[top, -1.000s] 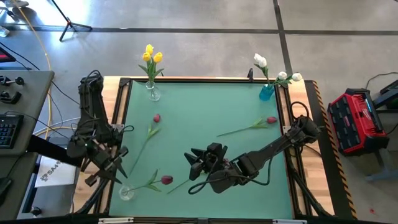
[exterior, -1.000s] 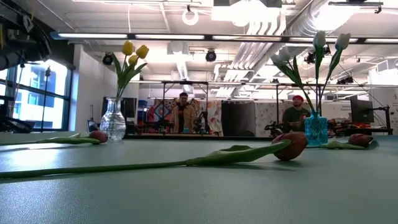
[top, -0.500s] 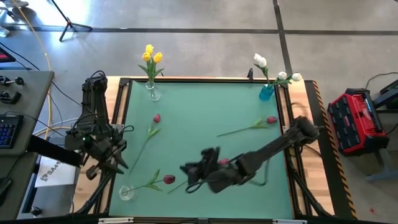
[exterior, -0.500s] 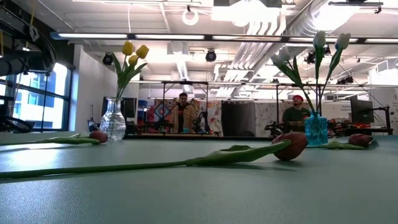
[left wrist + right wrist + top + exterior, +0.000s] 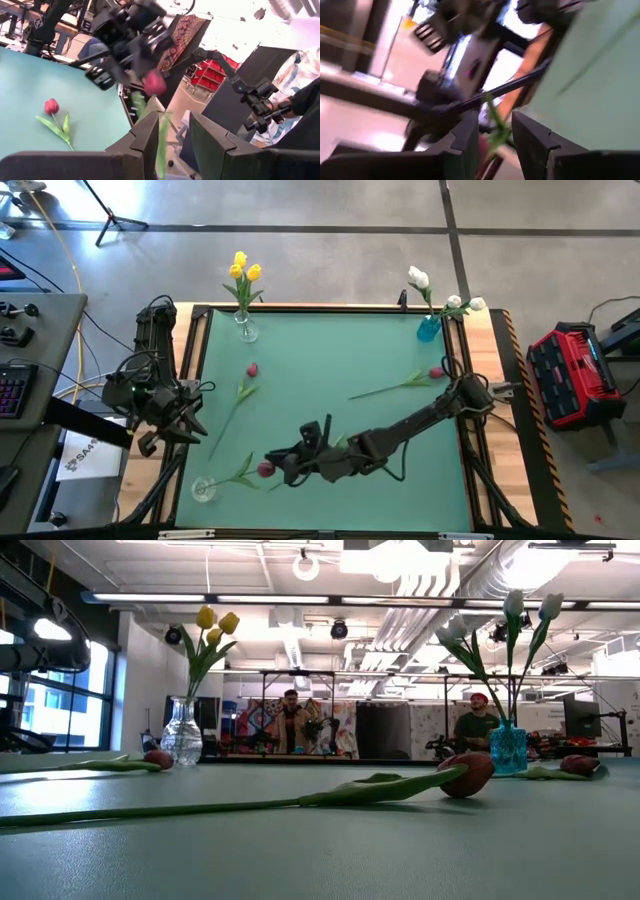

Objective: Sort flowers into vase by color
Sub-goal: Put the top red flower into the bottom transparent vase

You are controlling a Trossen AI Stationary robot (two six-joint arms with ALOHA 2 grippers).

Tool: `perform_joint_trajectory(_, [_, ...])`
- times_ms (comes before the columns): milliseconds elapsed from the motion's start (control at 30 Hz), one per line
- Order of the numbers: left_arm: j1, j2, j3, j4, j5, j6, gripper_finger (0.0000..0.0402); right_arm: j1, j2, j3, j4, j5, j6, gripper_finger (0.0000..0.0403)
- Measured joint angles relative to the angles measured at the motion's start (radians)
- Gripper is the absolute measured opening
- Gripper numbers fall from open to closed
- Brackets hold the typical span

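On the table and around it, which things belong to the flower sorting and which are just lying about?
Job:
- dark red tulips
- yellow tulips in clear vase
- white tulips in blue vase
- empty glass vase

Lying about:
- red toolbox
- keyboard

We see a grey concrete floor (image 5: 330, 240) around the desk, a red toolbox (image 5: 566, 372) beside its right edge, large windows (image 5: 50, 700) and bright ceiling lamps (image 5: 300, 598) behind.
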Motion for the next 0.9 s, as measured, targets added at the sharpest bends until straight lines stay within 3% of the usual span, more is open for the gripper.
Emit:
perform_joint_trajectory(167, [0.0,0.0,0.0,0.006,-0.033,0.002,0.0096,-0.02,0.011,0.111,-0.055,-0.07,-0.094,0.0106])
perform_joint_trajectory(333, [0.0,0.0,0.0,0.009,-0.108,0.05,0.0096,-0.06,0.011,0.25,-0.236,-0.039,-0.199,0.0106])
perform_joint_trajectory(433, [0.0,0.0,0.0,0.035,-0.128,0.071,0.0096,-0.065,0.007,0.34,-0.44,0.016,-0.196,0.0106])
perform_joint_trajectory(567, [0.0,0.0,0.0,0.061,-0.133,0.08,0.0096,-0.059,0.0,0.477,-0.863,0.01,-0.086,0.0106])
perform_joint_trajectory(733, [0.0,-0.001,0.002,-0.003,-0.105,0.088,0.0096,-0.039,0.006,0.484,-1.119,-0.187,-0.186,0.0106])
perform_joint_trajectory(900, [0.0,0.0,0.002,-0.102,-0.046,0.04,0.0096,-0.022,0.003,0.411,-1.001,-0.364,-0.253,0.0106])
